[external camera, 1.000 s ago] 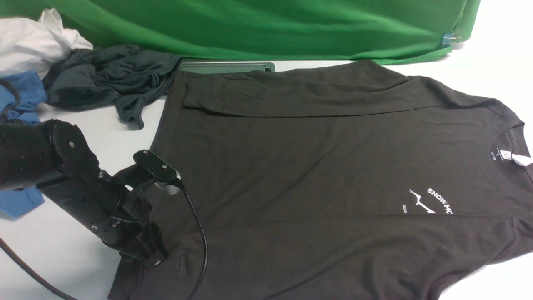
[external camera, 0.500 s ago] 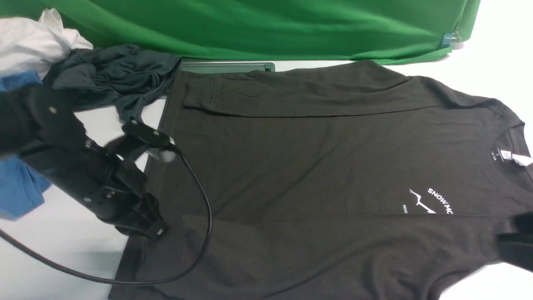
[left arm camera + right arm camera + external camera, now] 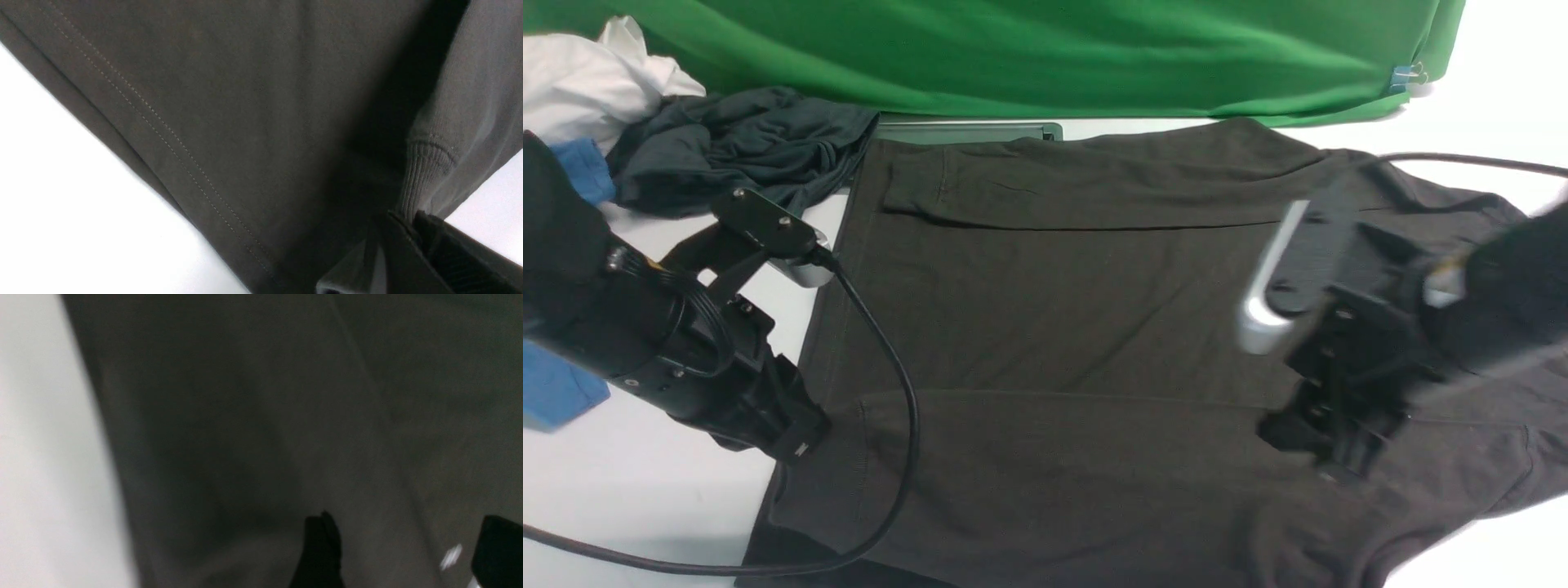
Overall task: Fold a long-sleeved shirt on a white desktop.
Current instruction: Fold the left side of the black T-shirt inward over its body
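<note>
Item: long-sleeved shirt [image 3: 1054,310], dark brown-black knit; it lay flat and front up on the white bench [image 3: 645,490], hem toward the robot's left, shoulders toward its right; the neck was hidden behind the right arm. Far sleeve folded across the body along the far edge; near sleeve folded across the body along the near side, its ribbed cuff [image 3: 425,163] at the hem end.

Item: left fingers [image 3: 796,445], clenched; in the left wrist view they pinched that cuff, the cloth running in between them; they sat at the shirt's hem edge, lifted above the bench. A black cable [image 3: 882,343] looped from the left wrist camera [image 3: 768,233] over the hem and onto the bench.

Item: right fingers [image 3: 1327,449], released; in the right wrist view, blurred, the two stood well apart above the shirt cloth with nothing between them; whether they touched the cloth I could not tell. They hung over the chest part, just beside the near sleeve's fold.

Item: grey-green panel [image 3: 968,131], set in the bench at the shirt's far edge.

Item: slate-grey garment [image 3: 735,147], crumpled, far left, touching the shirt's far hem corner; a white garment [image 3: 580,82] and a blue shirt [image 3: 556,392] lay beyond it.

Item: green cloth backdrop [image 3: 1045,49], along the far side.
</note>
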Controlling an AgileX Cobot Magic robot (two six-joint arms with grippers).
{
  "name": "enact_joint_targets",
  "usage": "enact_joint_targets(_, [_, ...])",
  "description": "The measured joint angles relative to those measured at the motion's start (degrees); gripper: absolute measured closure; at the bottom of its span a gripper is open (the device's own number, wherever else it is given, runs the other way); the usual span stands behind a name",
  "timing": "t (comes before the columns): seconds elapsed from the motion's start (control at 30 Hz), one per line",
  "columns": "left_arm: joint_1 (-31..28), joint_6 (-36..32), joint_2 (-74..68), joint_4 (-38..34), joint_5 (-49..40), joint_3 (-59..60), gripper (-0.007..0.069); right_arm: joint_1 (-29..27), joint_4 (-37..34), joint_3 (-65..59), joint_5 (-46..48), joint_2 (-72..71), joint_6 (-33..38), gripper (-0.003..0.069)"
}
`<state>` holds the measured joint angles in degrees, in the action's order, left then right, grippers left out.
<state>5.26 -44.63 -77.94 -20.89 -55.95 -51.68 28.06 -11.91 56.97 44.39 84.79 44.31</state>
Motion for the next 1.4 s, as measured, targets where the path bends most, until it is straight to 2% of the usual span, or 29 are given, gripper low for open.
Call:
enact_joint_targets(0.1, [0.00, -0.49, 0.00, 0.00, 0.00, 0.00, 0.0587, 0.00, 0.00, 4.47, 0.05, 6.91, 6.74, 0.0188])
enact_joint_targets(0.23, [0.00, -1.78, 0.00, 0.00, 0.00, 0.00, 0.0587, 0.00, -0.42, 10.26, 2.97, 14.06, 11.27, 0.0187])
enact_joint_targets(0.47, [0.00, -1.95, 0.00, 0.00, 0.00, 0.00, 0.0587, 0.00, -1.36, 16.27, 5.72, 21.81, 15.44, 0.0187])
enact_joint_targets(0.8, [0.00, -1.95, 0.00, 0.00, 0.16, 0.00, 0.0587, 0.00, -2.84, 16.92, 8.09, 26.83, 20.11, 0.0202])
enact_joint_targets(0.9, [0.00, -1.95, 0.00, 0.00, 0.24, 0.00, 0.0587, 0.00, -2.84, 16.92, 8.40, 27.14, 20.42, 0.0288])
enact_joint_targets(1.03, [0.00, -2.12, 0.00, 0.00, 0.26, 0.00, 0.0587, 0.00, -2.89, 16.99, 8.67, 27.19, 20.42, 0.0547])
enact_joint_targets(1.1, [0.00, -2.12, 0.00, 0.00, 0.26, 0.00, 0.0587, 0.00, -2.89, 16.99, 8.73, 27.19, 20.35, 0.0604])
enact_joint_targets(1.2, [0.00, -2.12, 0.00, 0.00, 0.44, 0.00, 0.0587, 0.00, -2.89, 16.99, 9.41, 27.00, 19.24, 0.0633])
enact_joint_targets(1.4, [0.00, -1.87, 0.00, -0.11, 2.17, 0.00, 0.0587, -1.35, -3.02, 16.99, 10.50, 24.07, 15.36, 0.0638])
